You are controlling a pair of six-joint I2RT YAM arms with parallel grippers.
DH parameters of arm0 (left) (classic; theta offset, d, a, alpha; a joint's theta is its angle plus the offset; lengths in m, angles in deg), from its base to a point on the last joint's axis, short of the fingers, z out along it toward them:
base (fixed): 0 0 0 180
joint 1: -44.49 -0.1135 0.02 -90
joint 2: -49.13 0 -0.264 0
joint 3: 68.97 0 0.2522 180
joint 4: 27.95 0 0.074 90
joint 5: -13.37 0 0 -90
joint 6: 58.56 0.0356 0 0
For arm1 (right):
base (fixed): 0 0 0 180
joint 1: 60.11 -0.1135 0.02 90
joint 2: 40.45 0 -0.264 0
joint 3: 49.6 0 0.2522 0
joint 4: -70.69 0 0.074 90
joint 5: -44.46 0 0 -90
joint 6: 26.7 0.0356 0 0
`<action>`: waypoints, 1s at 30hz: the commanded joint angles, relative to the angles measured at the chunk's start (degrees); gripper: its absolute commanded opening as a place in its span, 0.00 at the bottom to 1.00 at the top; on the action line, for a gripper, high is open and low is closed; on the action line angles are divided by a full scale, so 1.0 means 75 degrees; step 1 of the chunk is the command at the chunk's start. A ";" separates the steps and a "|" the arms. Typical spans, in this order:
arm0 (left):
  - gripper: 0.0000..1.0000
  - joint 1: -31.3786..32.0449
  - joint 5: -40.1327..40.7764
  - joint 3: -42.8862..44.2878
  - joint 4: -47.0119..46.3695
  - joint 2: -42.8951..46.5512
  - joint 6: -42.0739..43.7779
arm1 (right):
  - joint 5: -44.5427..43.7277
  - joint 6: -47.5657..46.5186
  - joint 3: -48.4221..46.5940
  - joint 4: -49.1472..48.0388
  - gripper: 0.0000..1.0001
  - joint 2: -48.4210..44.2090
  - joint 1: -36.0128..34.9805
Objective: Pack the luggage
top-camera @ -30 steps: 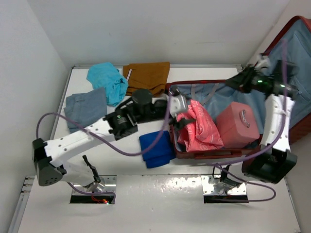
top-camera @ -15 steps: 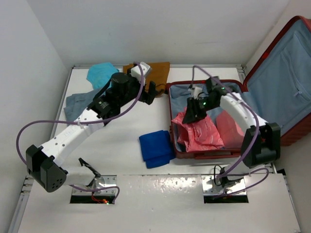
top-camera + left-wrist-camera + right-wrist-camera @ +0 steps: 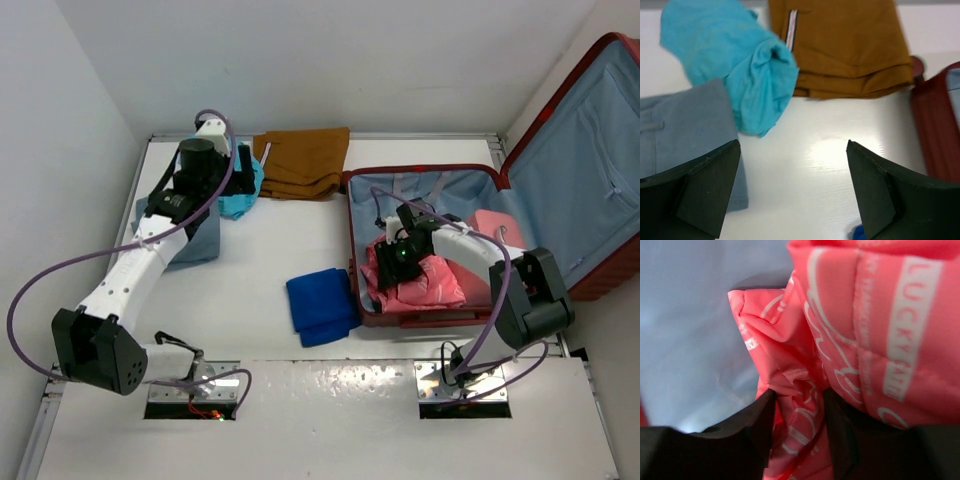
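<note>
The suitcase (image 3: 420, 172) is red outside with a grey-blue lining. The bag (image 3: 880, 315) in it is pink with white lettering and swirls. The case (image 3: 495, 225) at its two o'clock is plain pink. On the white table (image 3: 280, 240), the folded cloth (image 3: 322, 305) is royal blue. Toward eleven o'clock are a turquoise cloth (image 3: 745, 75), a mustard-brown garment (image 3: 845, 45) with a white stripe, and a grey-blue garment (image 3: 685, 120).

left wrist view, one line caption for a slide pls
Open left gripper over the table, facing a teal cloth, a brown cloth and a grey cloth, luggage rim at right.
</note>
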 commanded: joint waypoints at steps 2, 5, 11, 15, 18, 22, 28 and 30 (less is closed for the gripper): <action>0.92 -0.0073 0.1296 0.0026 0.0741 -0.0585 -0.0132 | -0.2113 0.0541 -0.0091 -0.0993 0.51 -0.0069 0.0593; 0.92 -0.0155 0.2046 -0.0125 0.0963 -0.0948 -0.0214 | -0.1118 0.0798 -0.0383 -0.1087 0.68 -0.0570 0.0781; 0.92 -0.0308 0.3240 -0.0466 0.1139 -0.1792 -0.0424 | 0.0733 0.1010 -0.1228 -0.0408 0.85 -0.1720 0.0735; 0.92 -0.0483 0.3312 -0.0466 0.1139 -0.2542 -0.0507 | 0.1180 0.0952 -0.1719 0.0059 0.90 -0.2318 0.0735; 0.92 -0.0565 0.3547 -0.0395 0.1139 -0.3175 -0.0588 | 0.1356 0.0998 -0.1955 0.0260 0.92 -0.2367 0.0851; 0.92 -0.0636 0.3618 -0.0221 0.0963 -0.3784 -0.0671 | 0.1696 0.1209 -0.1955 0.0085 0.94 -0.2484 0.1144; 0.88 -0.0776 0.3688 0.0144 0.0812 -0.4582 -0.0741 | 0.1720 0.1162 -0.2200 0.0014 0.96 -0.2356 0.1145; 0.88 -0.0858 0.3688 0.0144 0.0612 -0.4676 -0.0741 | 0.1732 0.1174 -0.2189 -0.0032 0.96 -0.2308 0.1133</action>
